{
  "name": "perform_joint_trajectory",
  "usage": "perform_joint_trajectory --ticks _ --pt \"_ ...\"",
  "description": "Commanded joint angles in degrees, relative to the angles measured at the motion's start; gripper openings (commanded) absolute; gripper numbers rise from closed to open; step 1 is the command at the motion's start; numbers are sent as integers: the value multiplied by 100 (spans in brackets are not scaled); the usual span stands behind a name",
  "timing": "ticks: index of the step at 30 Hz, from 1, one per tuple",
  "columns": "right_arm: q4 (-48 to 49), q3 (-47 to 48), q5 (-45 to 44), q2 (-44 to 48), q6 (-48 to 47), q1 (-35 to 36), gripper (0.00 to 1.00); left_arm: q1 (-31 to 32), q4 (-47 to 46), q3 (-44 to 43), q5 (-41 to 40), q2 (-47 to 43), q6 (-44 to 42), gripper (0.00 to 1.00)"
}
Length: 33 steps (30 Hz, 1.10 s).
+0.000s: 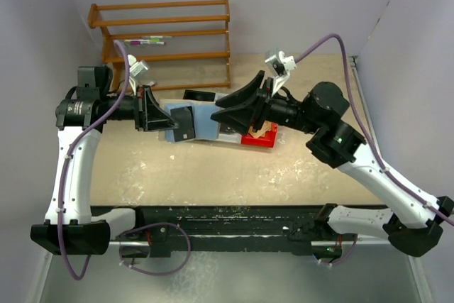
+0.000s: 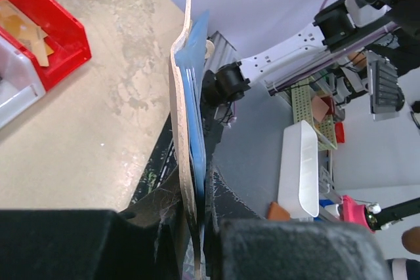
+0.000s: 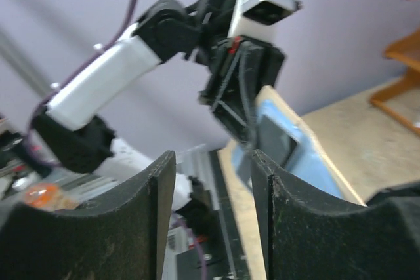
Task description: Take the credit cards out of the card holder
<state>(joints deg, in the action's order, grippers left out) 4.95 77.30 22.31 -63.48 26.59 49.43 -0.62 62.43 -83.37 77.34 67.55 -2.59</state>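
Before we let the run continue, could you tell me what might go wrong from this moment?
1. The left gripper clamps the card holder along one edge only, up in the air; a pull from the other side may drag it loose.
2. The right gripper is open, close to the holder's blue sleeves; it may pinch a sleeve or flap rather than a card.
3. The two grippers are near each other, so their fingers could collide.
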Motion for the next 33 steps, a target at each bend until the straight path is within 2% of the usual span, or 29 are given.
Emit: perform_joint_trajectory --ticks 1,4,7,16,33 --pt "881 -30 1323 -375 1075 -7 50 12 -18 -88 708 -85 113 0" --pt "994 -69 1496 -646 1138 -4 43 10 -4 -55 832 -122 122 1" --pt "1147 -185 1754 -790 1380 -11 42 10 21 -31 940 -156 119 2" --pt "706 -190 1626 -955 1127 -21 39 14 31 -49 1020 -112 98 2" --pt "613 -165 1669 -1167 1087 -184 37 11 25 -96 1257 -176 103 4"
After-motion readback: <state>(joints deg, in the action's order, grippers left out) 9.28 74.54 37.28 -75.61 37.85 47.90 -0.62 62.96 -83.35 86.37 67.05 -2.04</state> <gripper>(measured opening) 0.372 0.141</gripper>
